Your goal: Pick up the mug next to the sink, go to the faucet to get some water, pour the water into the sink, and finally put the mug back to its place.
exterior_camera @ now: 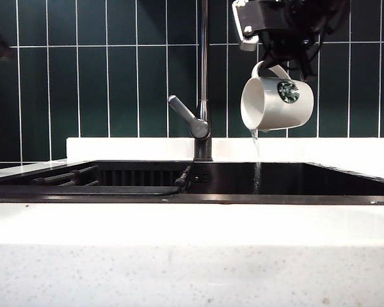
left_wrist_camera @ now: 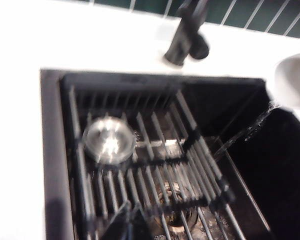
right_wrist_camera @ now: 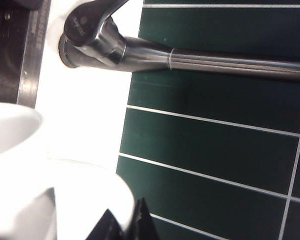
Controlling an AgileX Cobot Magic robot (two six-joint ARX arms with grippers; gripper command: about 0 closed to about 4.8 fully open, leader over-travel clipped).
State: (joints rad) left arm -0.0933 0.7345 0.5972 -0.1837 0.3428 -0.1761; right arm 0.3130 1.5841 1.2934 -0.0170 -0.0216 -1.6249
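We see the mug (exterior_camera: pixel 276 102) tipped on its side above the sink (exterior_camera: pixel 307 199), to the right of the faucet (exterior_camera: pixel 205 77), with a thin stream of water (exterior_camera: pixel 256 160) falling from its lip into the basin. The right gripper (exterior_camera: pixel 278 61) is clamped on the mug's handle from above. The left gripper (left_wrist_camera: pixel 130 225) is pinched closed on nothing, above the sink's drain rack (left_wrist_camera: pixel 155 175). Our worry: the handle grip is narrow, so turning the mug back upright too briskly could let it swing or slip into the basin, and leftover water could drip onto the counter (exterior_camera: pixel 192 256).
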